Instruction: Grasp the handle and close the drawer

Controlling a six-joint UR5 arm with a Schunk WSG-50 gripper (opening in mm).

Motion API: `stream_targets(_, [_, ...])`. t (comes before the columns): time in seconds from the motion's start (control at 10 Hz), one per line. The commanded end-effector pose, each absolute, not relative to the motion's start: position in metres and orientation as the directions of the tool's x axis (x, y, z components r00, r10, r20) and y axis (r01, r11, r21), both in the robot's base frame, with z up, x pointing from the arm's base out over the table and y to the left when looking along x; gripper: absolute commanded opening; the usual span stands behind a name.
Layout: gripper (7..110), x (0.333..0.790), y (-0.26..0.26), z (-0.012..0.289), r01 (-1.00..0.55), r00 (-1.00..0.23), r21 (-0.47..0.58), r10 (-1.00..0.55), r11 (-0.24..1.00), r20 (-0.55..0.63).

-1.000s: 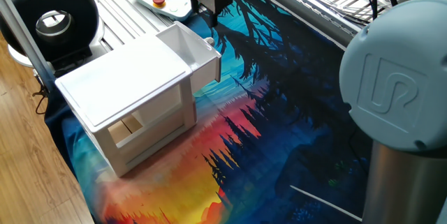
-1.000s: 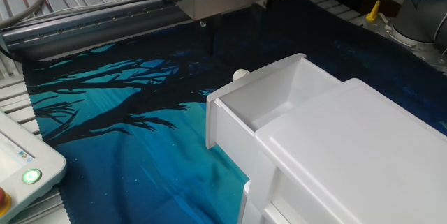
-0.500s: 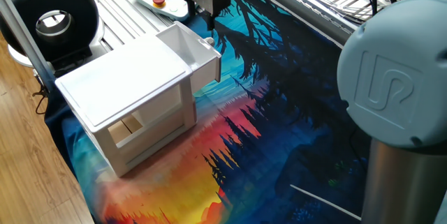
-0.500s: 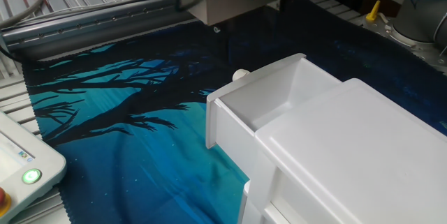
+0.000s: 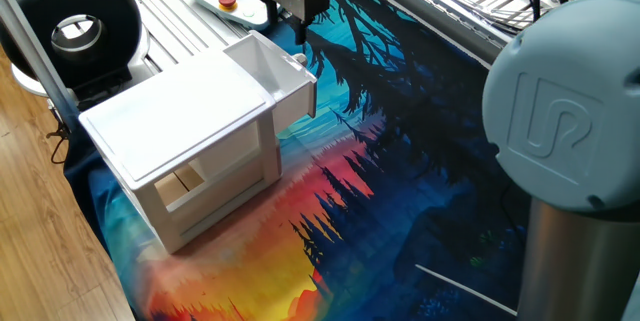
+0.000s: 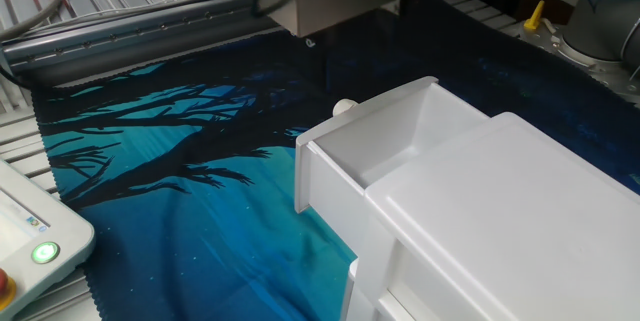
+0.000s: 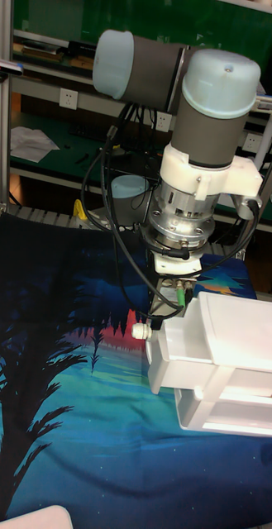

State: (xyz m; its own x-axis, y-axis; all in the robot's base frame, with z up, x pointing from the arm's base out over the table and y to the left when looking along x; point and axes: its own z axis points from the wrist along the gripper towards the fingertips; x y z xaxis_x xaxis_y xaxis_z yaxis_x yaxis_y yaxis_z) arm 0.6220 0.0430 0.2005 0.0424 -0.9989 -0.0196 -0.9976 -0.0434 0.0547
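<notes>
The white drawer (image 5: 272, 69) stands pulled out of the small white cabinet (image 5: 180, 111), and nothing shows inside it. The handle (image 5: 298, 59), a tiny whitish knob, sticks out of the front panel. My gripper (image 5: 300, 35) hangs just above and slightly behind the knob without touching it; its dark fingers look apart, with nothing between them. In the other fixed view the gripper (image 6: 335, 59) hovers over the dark cloth beyond the handle (image 6: 344, 107) and the drawer (image 6: 385, 146). The tall fixed view shows the gripper (image 7: 165, 309) right above the handle (image 7: 140, 331), at the drawer (image 7: 185, 347) front.
A patterned cloth (image 5: 400, 161) covers the table. A black round device (image 5: 75, 31) and a white pendant with a red button (image 5: 228, 1) lie behind the cabinet. My arm's grey base (image 5: 570, 141) rises at the right. Metal racks (image 5: 460, 1) run along the far edge.
The gripper shifted slightly sideways toward the line of the handle during the first half second. Since then it has moved only slowly. The drawer has not moved.
</notes>
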Motion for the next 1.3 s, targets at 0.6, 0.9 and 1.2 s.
stream_targets(0.6, [66,0.618,0.038,0.18,-0.998,0.036,0.042,-0.999,-0.037,-0.019])
stream_targets(0.9, [66,0.619,0.049,0.172,-0.999,-0.001,0.047,-0.998,-0.002,-0.055])
stream_targets(1.2, [66,0.619,0.055,0.16,-0.998,-0.033,0.05,-0.996,0.029,-0.086])
